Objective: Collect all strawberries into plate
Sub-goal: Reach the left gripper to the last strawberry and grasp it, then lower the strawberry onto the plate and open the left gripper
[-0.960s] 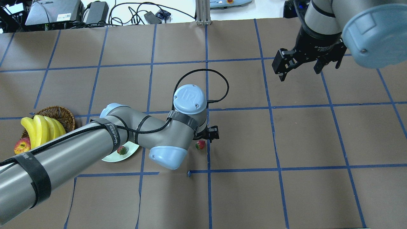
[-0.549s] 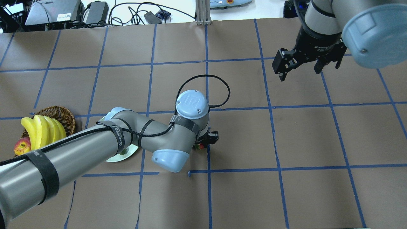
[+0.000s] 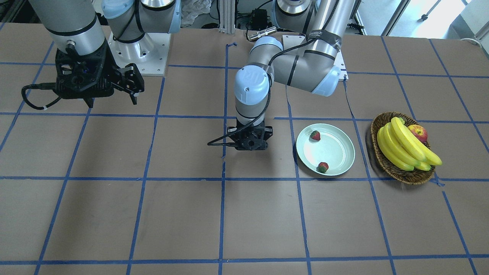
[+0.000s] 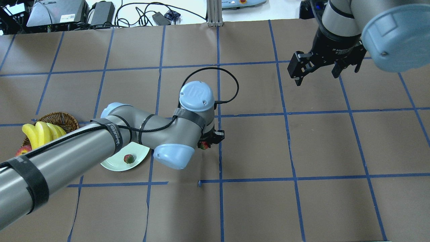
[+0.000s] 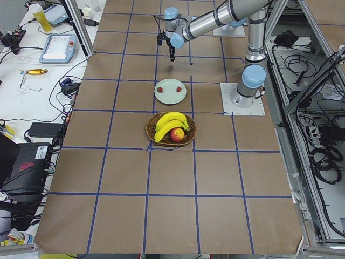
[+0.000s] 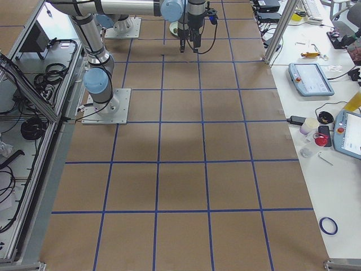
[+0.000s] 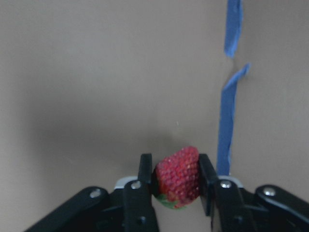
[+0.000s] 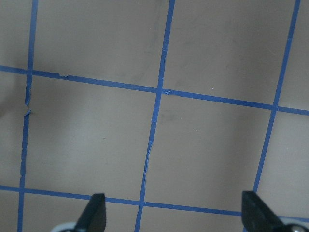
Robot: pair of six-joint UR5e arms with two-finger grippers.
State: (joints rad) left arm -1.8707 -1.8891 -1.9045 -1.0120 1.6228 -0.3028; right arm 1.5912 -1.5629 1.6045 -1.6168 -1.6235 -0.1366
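Observation:
My left gripper is shut on a red strawberry and holds it near the middle of the table, a little above the paper; the pair also show in the overhead view. The pale mint-green plate lies to the side of it, apart, with two strawberries in it, one at the far rim and one at the near rim. In the overhead view the left arm covers much of the plate. My right gripper is open and empty, high over the far right of the table.
A brown wicker basket with bananas and a red-yellow apple stands just beyond the plate on the left arm's side. Blue tape lines cross the brown paper.
My left gripper came down over the strawberry on the table, shut on it, and has moved a little toward the plate with it. The right arm has not moved.

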